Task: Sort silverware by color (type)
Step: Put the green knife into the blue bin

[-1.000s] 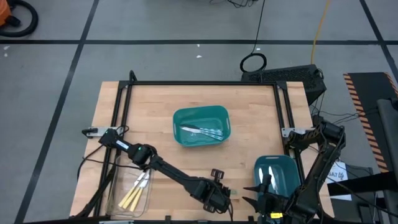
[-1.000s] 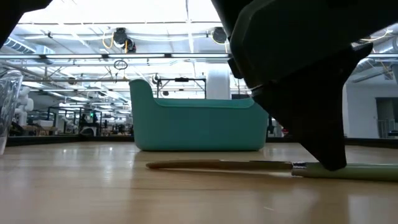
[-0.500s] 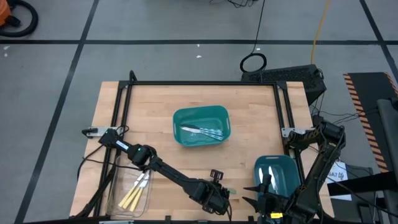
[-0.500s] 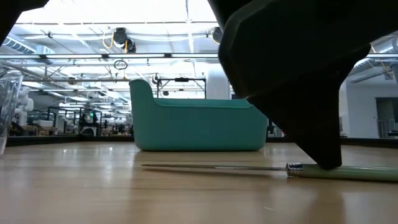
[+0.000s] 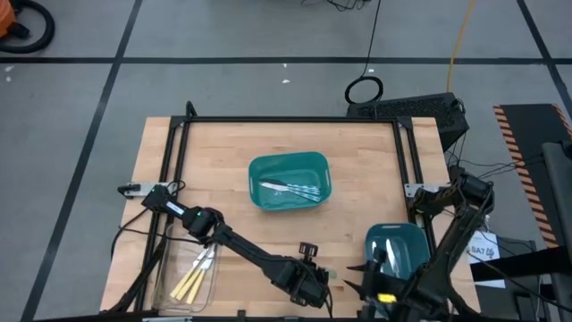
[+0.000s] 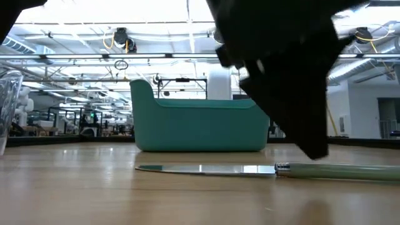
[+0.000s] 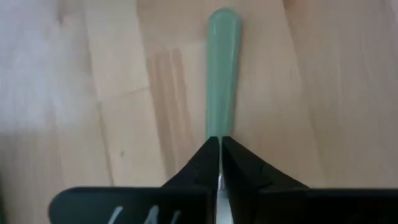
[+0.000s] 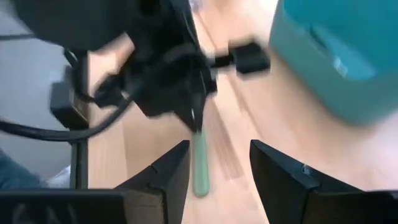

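The green-handled knife (image 6: pixel 262 169) lies flat on the wooden table (image 5: pixel 357 161) near its front edge, and the left gripper (image 7: pixel 219 163) has its fingers pinched narrow on it at the neck, where handle meets blade; the pale green handle runs out beyond the fingertips. The right gripper (image 8: pixel 214 165) waits just beside it with jaws parted and nothing in them, pointed toward the same knife. Judged from this, the step in hand is picking up a green piece, grip made but lift not begun. The next move calls for passing it to the right gripper, bound for its bin, most likely the teal bin at the front right (image 5: pixel 395 247) beside the right arm. The teal bin at centre (image 5: pixel 261 170) holds metal pieces, the clear tray (image 5: pixel 168 279) the yellow-handled ones. The left arm stretches low and diagonal across the table front.
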`<state>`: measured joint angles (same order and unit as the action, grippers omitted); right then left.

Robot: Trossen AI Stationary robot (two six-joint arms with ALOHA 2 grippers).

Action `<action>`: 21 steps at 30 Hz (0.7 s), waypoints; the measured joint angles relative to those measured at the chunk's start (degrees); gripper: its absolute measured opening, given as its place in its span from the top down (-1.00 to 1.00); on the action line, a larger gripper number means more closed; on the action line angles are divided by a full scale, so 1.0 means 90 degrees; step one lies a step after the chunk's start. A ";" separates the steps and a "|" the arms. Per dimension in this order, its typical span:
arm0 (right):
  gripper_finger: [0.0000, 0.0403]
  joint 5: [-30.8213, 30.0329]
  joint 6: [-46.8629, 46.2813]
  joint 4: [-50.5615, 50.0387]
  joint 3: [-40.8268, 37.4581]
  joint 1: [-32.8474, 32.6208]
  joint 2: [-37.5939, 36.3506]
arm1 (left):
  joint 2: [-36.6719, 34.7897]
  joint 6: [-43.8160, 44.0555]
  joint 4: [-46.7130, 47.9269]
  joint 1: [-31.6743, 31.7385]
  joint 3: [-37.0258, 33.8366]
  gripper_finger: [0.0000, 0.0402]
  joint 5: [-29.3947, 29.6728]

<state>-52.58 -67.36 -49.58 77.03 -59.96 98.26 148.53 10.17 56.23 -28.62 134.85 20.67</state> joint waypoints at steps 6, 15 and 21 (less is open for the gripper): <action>0.21 0.1071 0.0205 0.0423 -0.0002 0.0524 0.0415 | -0.0124 0.0445 0.0640 -0.0064 0.0002 0.87 0.0053; 0.21 0.2349 0.1495 0.1487 -0.0002 0.1253 0.1036 | -0.0129 0.1348 0.2351 -0.0456 0.0005 0.87 0.0423; 0.21 0.2747 0.1578 0.1586 -0.0002 0.1533 0.1413 | -0.0148 0.1439 0.2420 -0.0702 0.0005 0.87 0.0692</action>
<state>-27.85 -53.16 -35.31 77.01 -46.16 110.98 147.20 23.12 78.02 -34.94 134.89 26.90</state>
